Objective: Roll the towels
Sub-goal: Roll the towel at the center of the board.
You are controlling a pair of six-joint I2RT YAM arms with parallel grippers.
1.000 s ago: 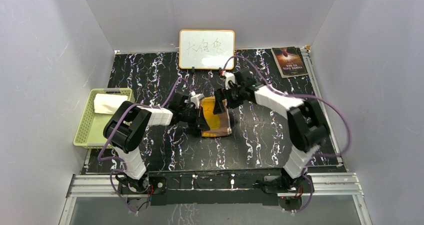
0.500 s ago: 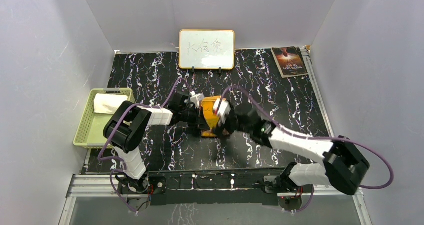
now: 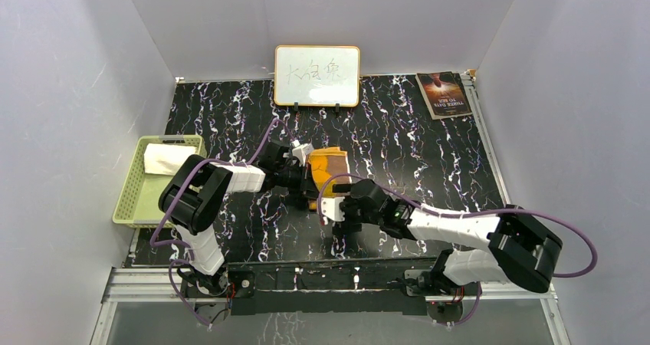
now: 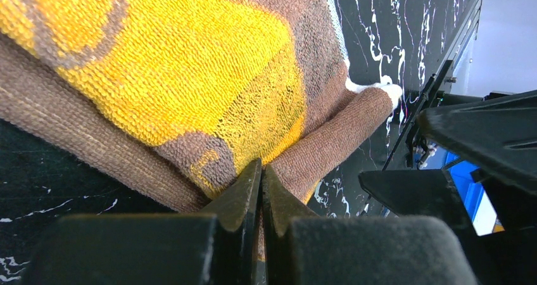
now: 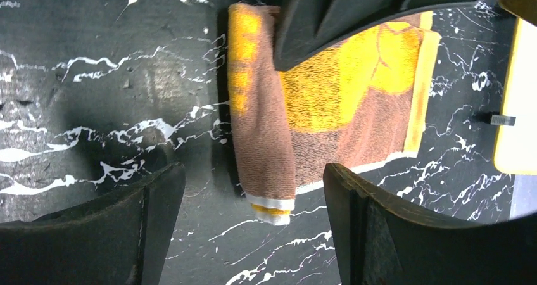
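Orange-and-brown cloth (image 3: 331, 163) mid-table, near end rolled.
Overhead: left gripper (image 3: 308, 182) at its left edge, right gripper (image 3: 336, 208) over the near end. Left wrist: jaws pinch the cloth (image 4: 190, 63), probably anchoring it. Right wrist: fingers (image 5: 145, 234) spread astride the roll (image 5: 259, 145).

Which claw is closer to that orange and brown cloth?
Left. The left gripper pinches the orange-and-brown cloth at a fold; the right gripper hangs open over its rolled end.

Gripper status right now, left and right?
Left gripper: closed on the edge of the orange-and-brown cloth.
Right gripper: open, holding nothing, above the cloth's rolled end.
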